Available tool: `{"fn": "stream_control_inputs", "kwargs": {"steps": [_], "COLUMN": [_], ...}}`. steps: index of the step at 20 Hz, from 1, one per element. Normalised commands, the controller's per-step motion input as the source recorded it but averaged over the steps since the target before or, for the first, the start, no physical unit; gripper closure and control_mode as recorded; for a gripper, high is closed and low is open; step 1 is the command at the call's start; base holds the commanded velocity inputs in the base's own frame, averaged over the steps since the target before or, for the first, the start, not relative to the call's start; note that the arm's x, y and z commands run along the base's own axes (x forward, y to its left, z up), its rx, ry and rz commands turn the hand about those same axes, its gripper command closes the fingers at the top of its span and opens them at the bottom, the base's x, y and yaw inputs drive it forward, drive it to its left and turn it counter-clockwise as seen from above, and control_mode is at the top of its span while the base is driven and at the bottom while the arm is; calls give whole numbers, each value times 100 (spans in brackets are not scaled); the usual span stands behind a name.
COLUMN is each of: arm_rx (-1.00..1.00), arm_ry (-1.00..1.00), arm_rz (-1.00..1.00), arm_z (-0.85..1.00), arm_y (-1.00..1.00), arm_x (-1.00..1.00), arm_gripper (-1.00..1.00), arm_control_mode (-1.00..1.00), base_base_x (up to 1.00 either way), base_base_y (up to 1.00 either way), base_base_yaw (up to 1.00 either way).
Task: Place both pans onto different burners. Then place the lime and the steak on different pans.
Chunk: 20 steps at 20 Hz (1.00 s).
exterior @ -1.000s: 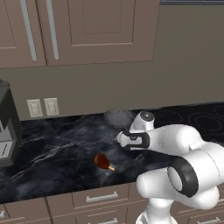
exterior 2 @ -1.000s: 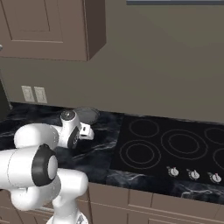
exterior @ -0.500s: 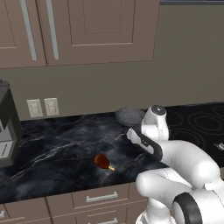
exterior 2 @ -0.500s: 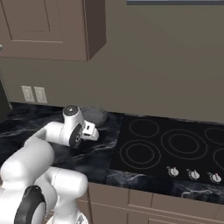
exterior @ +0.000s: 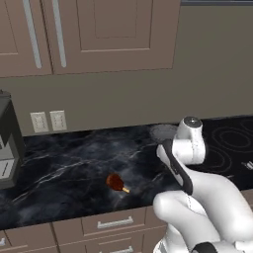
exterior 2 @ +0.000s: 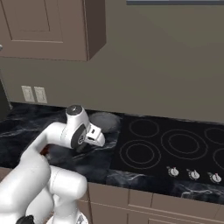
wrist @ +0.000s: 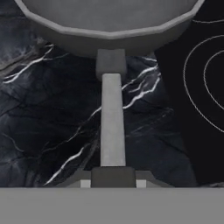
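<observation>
The silvery-grey pan (exterior 2: 105, 121) is held above the dark marble counter just left of the black cooktop (exterior 2: 175, 148). In the hand view its bowl (wrist: 109, 22) is at the top and its long handle (wrist: 112, 118) runs straight down into my gripper (wrist: 113, 179), which is shut on the handle's end. From the right base view my gripper (exterior 2: 99, 139) points at the pan. The steak (exterior: 117, 183) lies on the counter's front part, left of my arm. Burner rings (exterior 2: 140, 154) lie right of the pan. The black pan and the lime are out of view.
A dark coffee machine (exterior: 7, 143) stands at the counter's far left, with wall outlets (exterior: 48, 121) to the right of it. Cabinets (exterior: 99, 34) hang overhead. Small silver knobs (exterior 2: 193, 174) line the cooktop's front edge. A burner ring (wrist: 186, 83) curves at the hand view's right.
My hand has swung right toward the cooktop, and the silvery pan has been carried right with it. The steak has stayed in place.
</observation>
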Motion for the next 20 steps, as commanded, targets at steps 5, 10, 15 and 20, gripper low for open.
{"fn": "stream_control_inputs", "kwargs": {"steps": [5,10,15,20], "arm_rx": [-2,-2,0,1], "arm_ry": [0,0,3,8], "arm_rz": [-13,-15,-15,-14], "arm_z": [9,1,0,0], "arm_y": [-44,-43,-38,-35], "arm_x": [-43,-42,-41,-28], "arm_gripper": [100,100,100,100], "arm_control_mode": [-100,-100,-100,-100], "base_base_x": [0,0,0,0], "base_base_y": [0,0,0,0], "base_base_yaw": [0,0,0,0]}}
